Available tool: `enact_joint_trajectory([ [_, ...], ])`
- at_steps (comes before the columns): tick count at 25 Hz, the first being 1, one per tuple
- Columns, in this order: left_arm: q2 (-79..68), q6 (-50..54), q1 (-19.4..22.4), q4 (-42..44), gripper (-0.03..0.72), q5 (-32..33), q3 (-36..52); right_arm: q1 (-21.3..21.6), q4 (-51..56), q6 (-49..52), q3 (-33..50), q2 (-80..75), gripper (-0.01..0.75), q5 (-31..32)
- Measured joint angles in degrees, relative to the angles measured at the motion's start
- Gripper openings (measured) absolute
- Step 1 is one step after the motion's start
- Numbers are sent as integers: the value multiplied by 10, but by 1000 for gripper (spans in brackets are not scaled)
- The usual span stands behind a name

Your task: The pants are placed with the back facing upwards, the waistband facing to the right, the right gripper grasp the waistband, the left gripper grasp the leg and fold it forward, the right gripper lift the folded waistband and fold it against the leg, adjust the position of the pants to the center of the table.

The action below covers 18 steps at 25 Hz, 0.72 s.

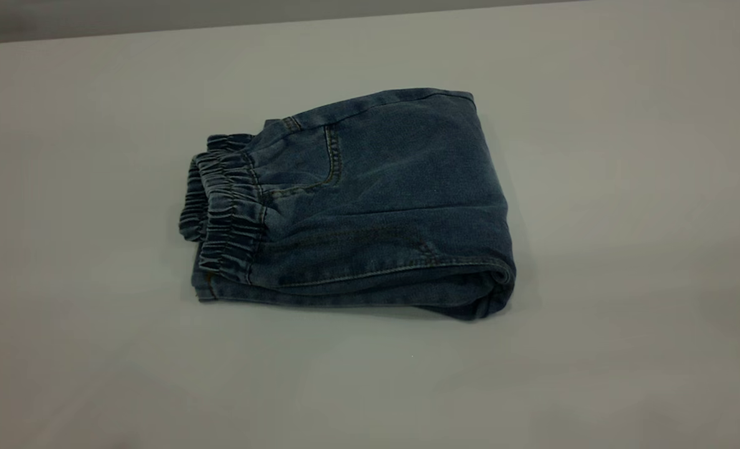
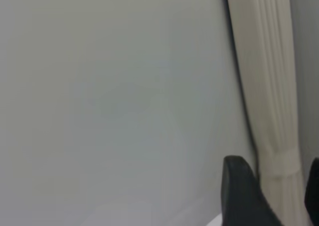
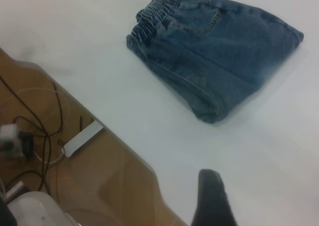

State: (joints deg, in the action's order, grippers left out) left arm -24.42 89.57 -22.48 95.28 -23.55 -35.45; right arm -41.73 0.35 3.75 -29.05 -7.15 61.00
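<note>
Neatly folded, pants (image 1: 357,206) lying flat near the middle of the pale bench (image 1: 625,187), touched by neither arm. Elastic waistband (image 1: 223,199) bunched at the exterior view's left end, thick fold at the right end, a back pocket facing up.

Left pincer (image 2: 279,196) well away from the pants, facing a bare pale wall beside a cream curtain (image 2: 269,81); two dark fingers (image 2: 241,196) spread apart, nothing between them.

Right pincer off to one side near the bench edge, pants well apart from it; one dark finger (image 3: 212,198) showing clearly, the jaws partly open. Cables (image 3: 35,121) on the brown floor (image 3: 114,186) below.
</note>
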Motion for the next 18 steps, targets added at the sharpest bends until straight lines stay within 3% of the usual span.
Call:
enact_joint_trajectory([
  [3,0,-40,0,-81,311,16,0,0,0,0,0,0,408,0],
  [8,3,-196,0,-258,311,106,5,0,0,0,0,0,408,0],
  [18,60,-553,0,-584,311,370,40,0,0,0,0,0,408,0],
])
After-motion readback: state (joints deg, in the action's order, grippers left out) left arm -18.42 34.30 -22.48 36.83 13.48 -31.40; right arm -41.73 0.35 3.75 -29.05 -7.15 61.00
